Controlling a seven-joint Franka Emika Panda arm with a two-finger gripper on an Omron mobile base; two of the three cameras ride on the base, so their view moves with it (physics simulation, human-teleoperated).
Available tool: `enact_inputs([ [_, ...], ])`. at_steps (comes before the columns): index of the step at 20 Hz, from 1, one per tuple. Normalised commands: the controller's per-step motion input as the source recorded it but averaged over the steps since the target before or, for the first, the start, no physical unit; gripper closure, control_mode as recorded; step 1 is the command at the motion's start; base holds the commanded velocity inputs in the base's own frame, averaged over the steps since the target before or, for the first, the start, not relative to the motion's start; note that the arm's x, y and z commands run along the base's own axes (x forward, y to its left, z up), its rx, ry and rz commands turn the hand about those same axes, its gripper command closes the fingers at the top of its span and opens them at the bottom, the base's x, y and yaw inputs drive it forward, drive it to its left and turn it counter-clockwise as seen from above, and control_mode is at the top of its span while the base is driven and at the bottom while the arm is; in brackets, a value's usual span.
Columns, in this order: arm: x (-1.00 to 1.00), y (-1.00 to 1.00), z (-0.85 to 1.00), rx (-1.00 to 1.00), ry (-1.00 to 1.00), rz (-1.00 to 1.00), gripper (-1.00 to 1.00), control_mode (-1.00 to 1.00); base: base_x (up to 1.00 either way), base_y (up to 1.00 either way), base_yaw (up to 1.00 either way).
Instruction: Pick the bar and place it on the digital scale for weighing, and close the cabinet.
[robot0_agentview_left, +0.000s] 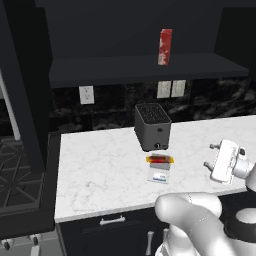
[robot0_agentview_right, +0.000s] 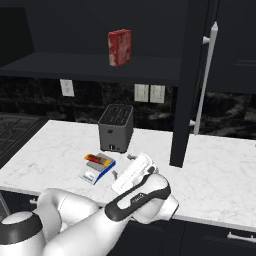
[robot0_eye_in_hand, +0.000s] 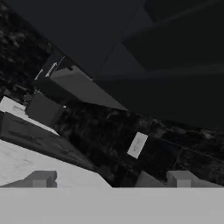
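We see the red-and-yellow wrapped bar (robot0_agentview_left: 160, 159) lying on the small white digital scale (robot0_agentview_left: 159, 174), black toaster (robot0_agentview_left: 152, 127) just behind, our gripper (robot0_agentview_left: 210, 155) empty, fingers spread, to the right over the white marble counter (robot0_agentview_left: 100, 170)

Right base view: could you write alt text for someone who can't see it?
A red and yellow bar lies on a small digital scale on a white marble counter, in front of a black toaster. The white arm's end effector hangs beside them, under an open black cabinet holding a red box.

White marble counter (robot0_agentview_left: 100, 165) with black toaster (robot0_agentview_left: 152, 127), digital scale (robot0_agentview_left: 159, 173) just before it.
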Motion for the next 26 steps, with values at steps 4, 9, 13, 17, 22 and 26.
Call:
enact_inputs([
  [4,-0.35,-0.8,0.71,0.15,-0.11,-0.12,-1.0,-1.0,0.0,0.0,0.0],
  [9,-0.45,-0.99,0.64,0.22,-0.28,-0.08,-1.0,-1.0,0.0,0.0,0.0],
  [13,-0.33,-0.95,0.6,0.23,-0.23,-0.08,-1.0,-1.0,0.0,0.0,0.0],
  [17,-0.09,-0.72,0.5,0.21,-0.17,-0.05,-1.0,-1.0,0.0,0.0,0.0],
  [22,0.01,-0.71,0.05,0.2,-0.08,-0.01,-1.0,-1.0,0.0,0.0,0.0],
  [26,0.02,-0.76,0.03,0.18,-0.02,-0.01,-1.0,-1.0,0.0,0.0,0.0],
])
